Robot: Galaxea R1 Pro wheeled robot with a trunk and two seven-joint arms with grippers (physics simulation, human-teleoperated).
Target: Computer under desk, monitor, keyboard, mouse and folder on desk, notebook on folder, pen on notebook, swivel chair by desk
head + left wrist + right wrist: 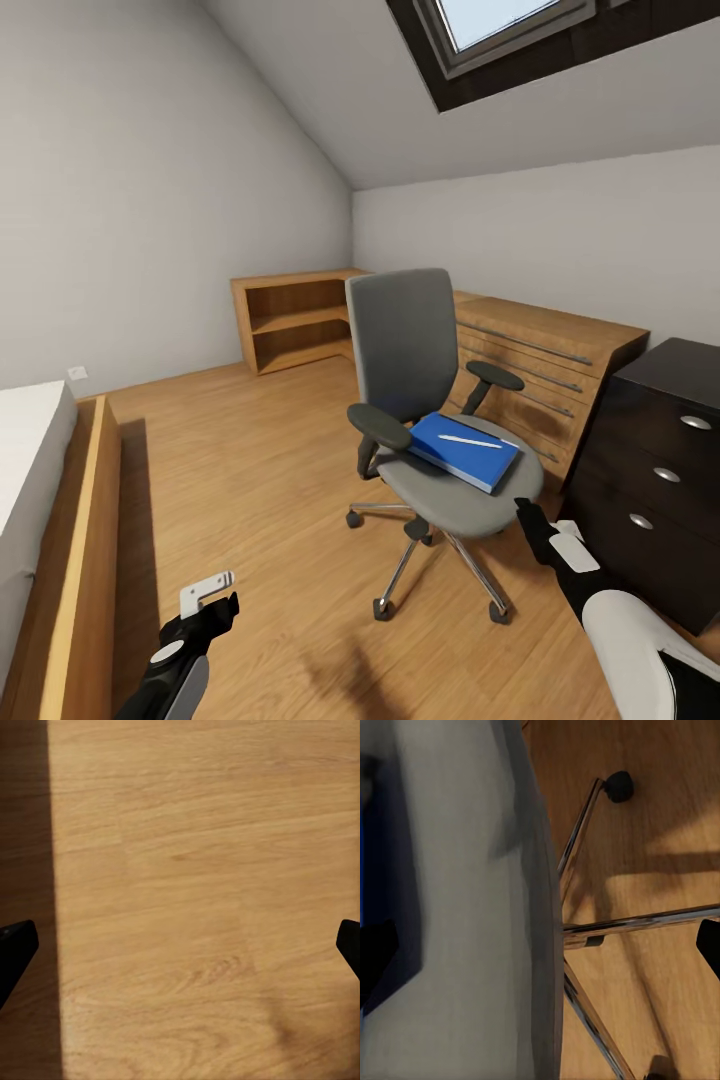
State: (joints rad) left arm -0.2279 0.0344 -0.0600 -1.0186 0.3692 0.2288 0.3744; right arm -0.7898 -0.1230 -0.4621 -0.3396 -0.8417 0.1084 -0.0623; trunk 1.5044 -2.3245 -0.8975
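The swivel chair (405, 350), grey with black armrests and a chrome star base, stands on the wood floor in the middle of the head view. On its seat (450, 495) lies a flat blue folder-like stack (462, 450); I cannot tell folder from notebook. The thin white pen (468, 441) rests on top of it. My right gripper (535, 520) is open just beside the seat's front right edge; in the right wrist view the gripper (540, 945) faces the seat's side and the chrome legs (637, 922). My left gripper (215, 600) hangs open over bare floor (187, 870), well left of the chair.
A dark three-drawer unit (660, 480) stands close on the right, behind my right arm. A light-wood drawer chest (540, 370) and a low open shelf (295, 320) line the far wall. A bed with a wooden frame (85, 560) runs along the left.
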